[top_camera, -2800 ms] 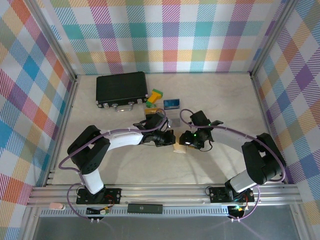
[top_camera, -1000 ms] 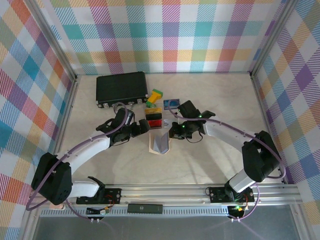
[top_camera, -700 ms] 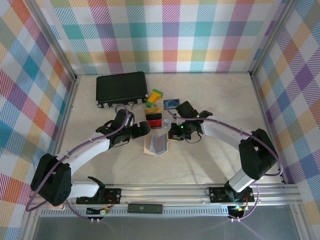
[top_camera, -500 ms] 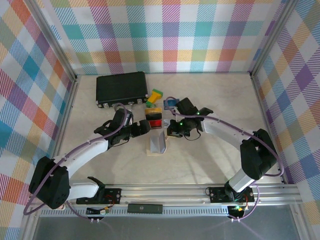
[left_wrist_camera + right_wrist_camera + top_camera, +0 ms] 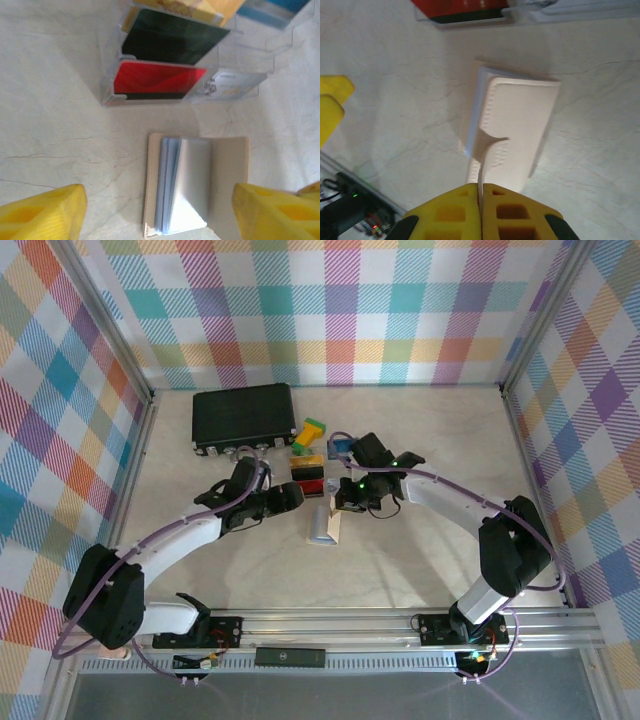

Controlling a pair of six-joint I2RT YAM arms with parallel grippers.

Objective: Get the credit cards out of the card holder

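Currently my right gripper (image 5: 481, 189) is pinched fully closed on a thin cream flap of the card holder (image 5: 520, 120), so I have that cover by its near edge. My left gripper (image 5: 159, 195) stands wide open and holds nothing, one yellow finger on either side of the holder.

The holder rests on the table (image 5: 50, 100) just on the near side of the red card (image 5: 160, 80), partly opened, with pale blue-grey leaves fanned inside the cream cover. I cannot tell whether the silvery sheet on top is a card or an empty pocket.

The black card (image 5: 172, 42) touches the red card's far side. The whitish card (image 5: 232, 84) sits at the red card's right end.

I judge the holder to be light and floppy. The flap bends where I grip it, so it will sag and slide unless one arm pins it. Any card inside should be thin, stiff and slick. I would take it by an exposed edge at the open side of a leaf, pinching it flat across both faces.
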